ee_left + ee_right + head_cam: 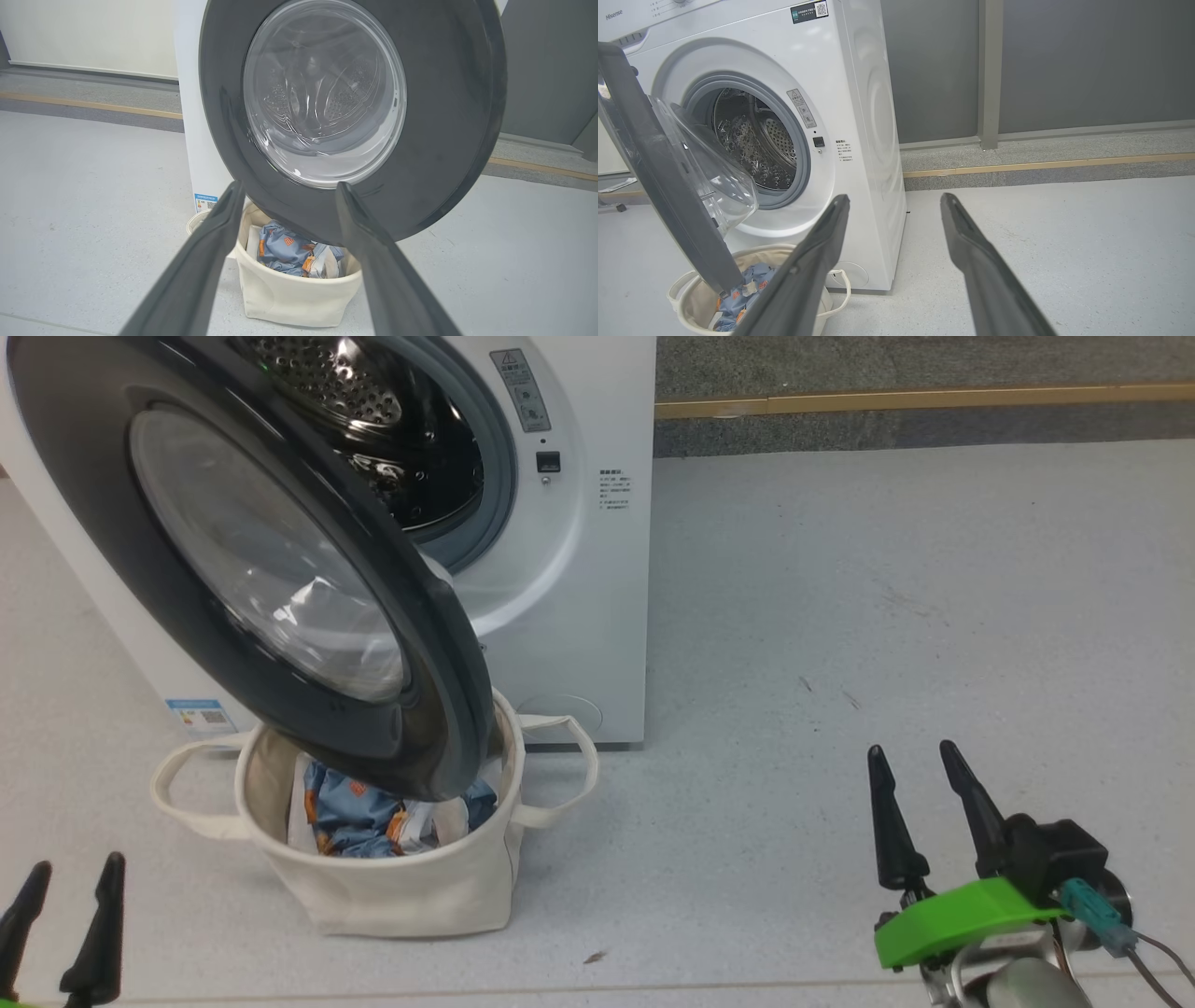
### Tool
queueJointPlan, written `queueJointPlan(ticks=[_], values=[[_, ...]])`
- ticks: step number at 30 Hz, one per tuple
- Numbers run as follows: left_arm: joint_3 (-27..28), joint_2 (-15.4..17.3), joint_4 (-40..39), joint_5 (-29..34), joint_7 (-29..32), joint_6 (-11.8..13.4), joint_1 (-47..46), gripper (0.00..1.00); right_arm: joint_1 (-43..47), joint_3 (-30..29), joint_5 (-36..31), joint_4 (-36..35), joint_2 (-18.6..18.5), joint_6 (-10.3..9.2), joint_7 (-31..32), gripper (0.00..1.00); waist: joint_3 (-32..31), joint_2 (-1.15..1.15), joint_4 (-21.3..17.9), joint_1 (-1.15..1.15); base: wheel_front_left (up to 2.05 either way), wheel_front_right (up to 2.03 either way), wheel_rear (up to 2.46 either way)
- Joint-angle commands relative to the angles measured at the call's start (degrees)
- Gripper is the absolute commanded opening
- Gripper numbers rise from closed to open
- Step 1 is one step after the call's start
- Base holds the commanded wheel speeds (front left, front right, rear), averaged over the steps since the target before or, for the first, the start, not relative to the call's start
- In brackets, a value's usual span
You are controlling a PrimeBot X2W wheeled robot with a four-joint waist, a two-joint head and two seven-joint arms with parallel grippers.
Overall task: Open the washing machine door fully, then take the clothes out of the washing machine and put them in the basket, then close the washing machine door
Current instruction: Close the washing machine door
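Left hand (75, 866) and right hand (911, 749) spread wide, both empty, well apart from the basket (401, 887). Washing machine door (261, 551) standing open above basket; clothes (359, 812) inside it, just before the washing machine (588, 569).

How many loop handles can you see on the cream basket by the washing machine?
2. In the head view, the left handle juts from the basket's left side, the right handle from its right side. The washing machine door hides part of the rim.
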Motion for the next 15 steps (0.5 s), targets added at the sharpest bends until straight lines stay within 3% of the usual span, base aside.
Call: queueJointPlan(ticks=[1, 15], values=[[3.58, 1.84, -1.58, 0.26, -0.68, -0.26, -1.71, 1.0, -1.14, 1.24, -0.42, -1.91, -0.3, 0.05, -0.71, 1.0, 0.03, 0.0, -0.01, 0.0, 0.0, 0.0, 0.0], [4.52, 1.25, -4.84, 1.36, -0.69, -0.32, -0.21, 1.0, -1.82, 0.9, -0.44, -1.8, -0.28, 0.05, -0.71, 1.0, 0.51, 0.0, -0.4, 0.0, 0.0, 0.0, 0.0]])
